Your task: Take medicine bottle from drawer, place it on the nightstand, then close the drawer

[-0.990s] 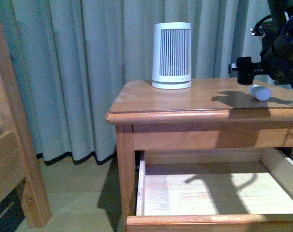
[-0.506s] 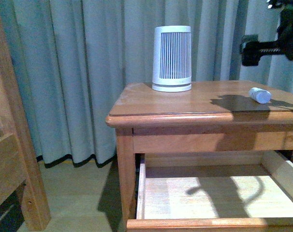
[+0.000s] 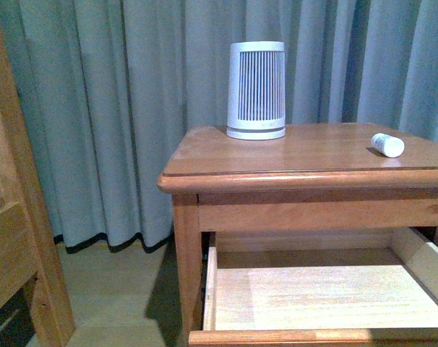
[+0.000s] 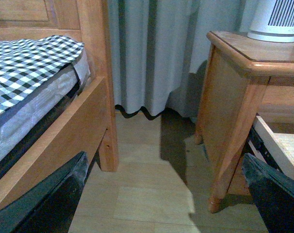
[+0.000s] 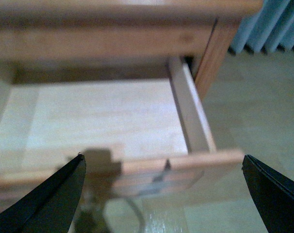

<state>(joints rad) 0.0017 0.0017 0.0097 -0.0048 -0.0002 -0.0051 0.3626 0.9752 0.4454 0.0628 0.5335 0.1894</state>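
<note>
I see the right fingers [image 5: 50, 204] spread wide and empty above the open drawer [image 5: 108, 126], whose pale wood floor lies bare. The left fingers [image 4: 45, 204] are likewise apart, holding nothing, low over the floor [image 4: 147, 194] between the bed [image 4: 30, 63] and the nightstand [image 3: 291, 155]. The medicine bottle [image 3: 387, 144], small, white, round-capped, lies on its side on the nightstand's surface, well apart from the slatted white device [image 3: 256, 90]. I can read no writing anywhere.
</note>
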